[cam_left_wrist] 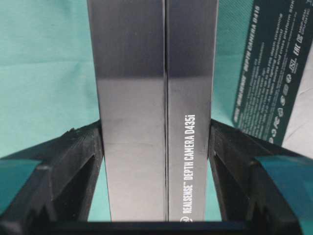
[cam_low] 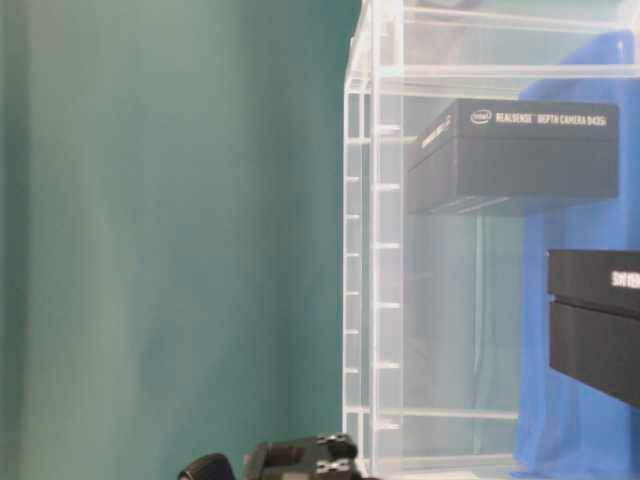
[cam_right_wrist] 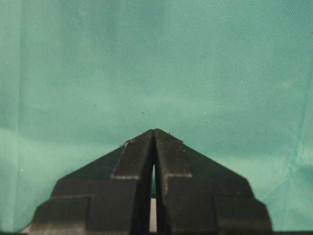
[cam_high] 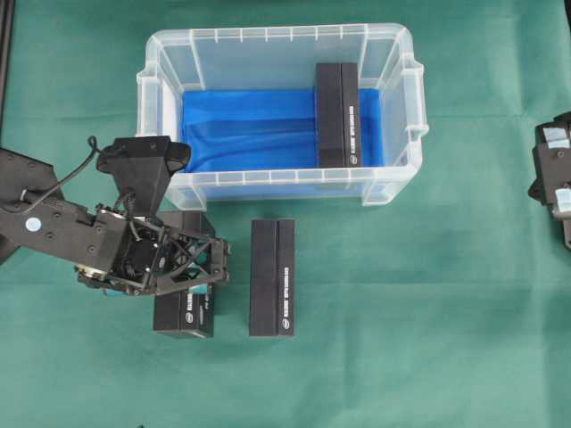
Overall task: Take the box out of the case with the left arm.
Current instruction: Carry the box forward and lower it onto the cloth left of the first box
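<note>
Black, stiff and slick-sided, the box (cam_left_wrist: 156, 112) sits clamped across its narrow width in the left tool (cam_left_wrist: 156, 171) just above the green counter (cam_high: 428, 312), outside the case (cam_high: 161, 71); the right tool (cam_right_wrist: 153, 147) idles closed.

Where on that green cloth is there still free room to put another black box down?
The green cloth is bare right of the middle box, and also left of the case. It is crowded in front of the case, where the left end effector grips a box.

"REALSENSE DEPTH CAMERA D435i" on the held box (cam_left_wrist: 156, 98), same wording on the box in the case (cam_low: 515, 150)
</note>
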`<state>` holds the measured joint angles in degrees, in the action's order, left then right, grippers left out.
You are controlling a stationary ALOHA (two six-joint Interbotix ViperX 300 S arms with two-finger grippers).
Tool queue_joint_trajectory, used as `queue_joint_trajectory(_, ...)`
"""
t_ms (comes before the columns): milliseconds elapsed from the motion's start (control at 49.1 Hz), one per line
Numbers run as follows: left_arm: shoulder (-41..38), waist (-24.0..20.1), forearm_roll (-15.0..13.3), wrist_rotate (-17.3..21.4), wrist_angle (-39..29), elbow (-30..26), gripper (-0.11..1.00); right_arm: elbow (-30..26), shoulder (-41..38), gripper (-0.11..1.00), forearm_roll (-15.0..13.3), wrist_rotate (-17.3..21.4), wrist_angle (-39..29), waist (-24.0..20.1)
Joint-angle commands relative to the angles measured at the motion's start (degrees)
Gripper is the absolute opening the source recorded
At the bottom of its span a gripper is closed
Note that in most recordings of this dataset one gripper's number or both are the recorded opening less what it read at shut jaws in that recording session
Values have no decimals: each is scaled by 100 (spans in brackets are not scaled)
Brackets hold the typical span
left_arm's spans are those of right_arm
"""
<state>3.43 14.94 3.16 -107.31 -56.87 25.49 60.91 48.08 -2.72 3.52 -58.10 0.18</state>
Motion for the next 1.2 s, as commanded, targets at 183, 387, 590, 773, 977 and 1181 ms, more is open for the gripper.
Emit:
queue_joint_trajectory(183,26,9,-9,18,299,35,60,-149,-18,-1,-9,18,9,9)
queue_joint_trajectory(387,26,9,-44,9,396,53,60,-149,-18,-1,-9,9,9,9)
queue_joint_trajectory(590,26,-9,-70,0,396,35,60,-149,-18,-1,-9,9,9,0)
queue_joint_trajectory(773,26,-18,-79,-9,501,26,60,-158,-18,-1,-9,9,9,9)
queue_joint_trajectory(977,26,-18,-97,-9,659,18,64,-149,-18,-1,-9,9,9,9)
queue_joint_trajectory(1181,18,-18,-97,-9,668,0,98,-158,-18,-1,-9,18,9,9)
